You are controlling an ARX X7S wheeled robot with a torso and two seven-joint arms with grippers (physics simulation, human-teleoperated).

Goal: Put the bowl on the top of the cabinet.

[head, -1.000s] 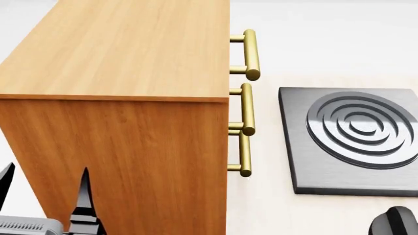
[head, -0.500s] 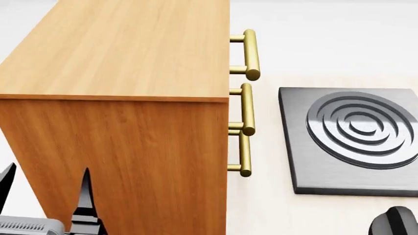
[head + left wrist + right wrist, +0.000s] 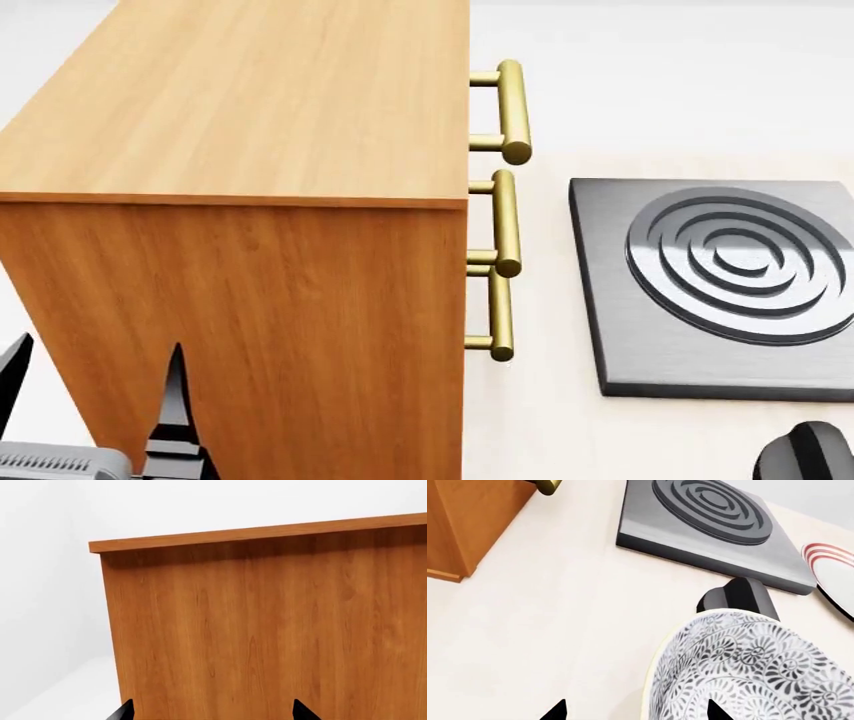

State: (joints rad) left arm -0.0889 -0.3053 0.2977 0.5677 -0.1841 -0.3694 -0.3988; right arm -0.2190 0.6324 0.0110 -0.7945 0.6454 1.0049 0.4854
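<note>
Where the right wrist camera looks down at the pale tabletop (image 3: pixel 547 630), the bowl (image 3: pixel 754 670) fills the near corner, its grey-black floral pattern and pale yellowish rim plain to see. It sits on the table, well apart from the cabinet (image 3: pixel 254 240) and not on its top. The right gripper (image 3: pixel 634 715) shows only as two dark fingertips, spread apart, with the bowl's rim lying between them; whether either tip touches the bowl cannot be told from this view. Just past the bowl stands a small black knob (image 3: pixel 737 597), and behind it lies the grey square burner plate (image 3: pixel 707 527) with raised concentric rings. At the edge beyond that, part of a white plate with red rings (image 3: pixel 830 572) is visible.

The cabinet, seen from the head camera, stands at the left of the burner plate, its lighter top bare and its three brass bar handles (image 3: pixel 505 265) facing the burner. The left gripper (image 3: pixel 94 390) is low before the cabinet's orange-brown side, its two black fingers parted and empty. The left wrist camera faces that same wood-grain panel and its top lip, with the two fingertips (image 3: pixel 123 712) at the frame's margin.
</note>
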